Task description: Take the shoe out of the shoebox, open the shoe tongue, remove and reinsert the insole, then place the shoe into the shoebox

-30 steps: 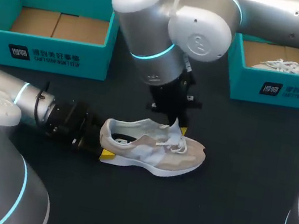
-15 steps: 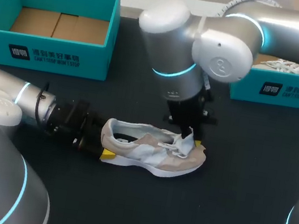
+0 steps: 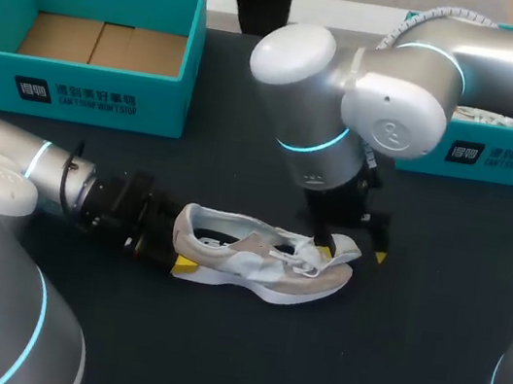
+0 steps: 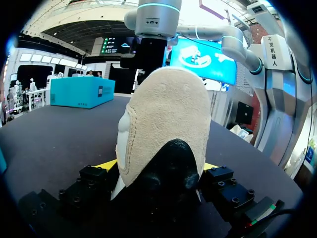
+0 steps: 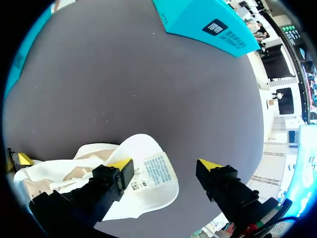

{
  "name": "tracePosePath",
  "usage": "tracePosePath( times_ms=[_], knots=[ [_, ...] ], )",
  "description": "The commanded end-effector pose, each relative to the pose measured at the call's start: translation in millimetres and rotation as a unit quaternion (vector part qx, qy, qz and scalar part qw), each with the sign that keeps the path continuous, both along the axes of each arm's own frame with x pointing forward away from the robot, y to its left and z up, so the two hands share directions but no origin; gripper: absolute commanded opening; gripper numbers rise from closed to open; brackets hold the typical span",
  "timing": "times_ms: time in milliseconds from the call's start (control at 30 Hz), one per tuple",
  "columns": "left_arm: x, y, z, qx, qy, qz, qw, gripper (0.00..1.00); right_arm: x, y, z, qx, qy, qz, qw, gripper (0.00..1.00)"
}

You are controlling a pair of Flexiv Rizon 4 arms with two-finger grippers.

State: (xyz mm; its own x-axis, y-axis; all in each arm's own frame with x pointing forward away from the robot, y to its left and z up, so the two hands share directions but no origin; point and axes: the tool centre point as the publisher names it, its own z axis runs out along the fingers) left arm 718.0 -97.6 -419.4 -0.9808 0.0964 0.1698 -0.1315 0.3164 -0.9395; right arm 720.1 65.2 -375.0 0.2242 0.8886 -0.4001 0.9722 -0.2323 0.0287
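Observation:
A beige and white shoe (image 3: 260,257) stands on its sole on the dark table (image 3: 384,371), toe to the right. Its white tongue (image 3: 341,249) is folded out over the toe. My left gripper (image 3: 168,251) is shut on the heel (image 4: 166,124), a yellow tip on each side of it. My right gripper (image 3: 351,254) hangs over the toe, open. In the right wrist view the tongue (image 5: 148,173), label side up, lies between the spread fingers of my right gripper (image 5: 165,167), close to one fingertip (image 5: 120,164) and apart from the other.
An empty teal shoebox (image 3: 97,27) stands at the back left. A second teal box (image 3: 499,154) at the back right holds another white shoe (image 3: 501,115). My right arm's big elbow (image 3: 351,99) hangs over the table's middle.
My right gripper moved right along the shoe, drawing the tongue out over the toe, then opened and let it go. The left gripper and the heel stayed put.

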Motion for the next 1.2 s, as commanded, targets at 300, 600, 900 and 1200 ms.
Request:
tracePosePath(
  times_ms=[300,600,900,1200],
  knots=[
    [0.3,0,-7,-0.001,0.000,0.001,1.000,0.00,-16.4,-3,34,0.006,-0.149,-0.247,0.958,1.00],
    [0.3,0,-7,-0.001,0.000,0.001,1.000,0.00,-19.8,-22,32,-0.008,-0.158,-0.250,0.955,1.00],
    [0.3,0,-7,-0.001,0.000,0.001,1.000,0.00,-10.1,-11,2,-0.006,-0.130,-0.256,0.958,1.00],
    [0.3,0,-7,-0.001,0.000,0.001,1.000,0.00,-9.7,-12,35,0.010,-0.156,-0.248,0.956,1.00]
  ],
)
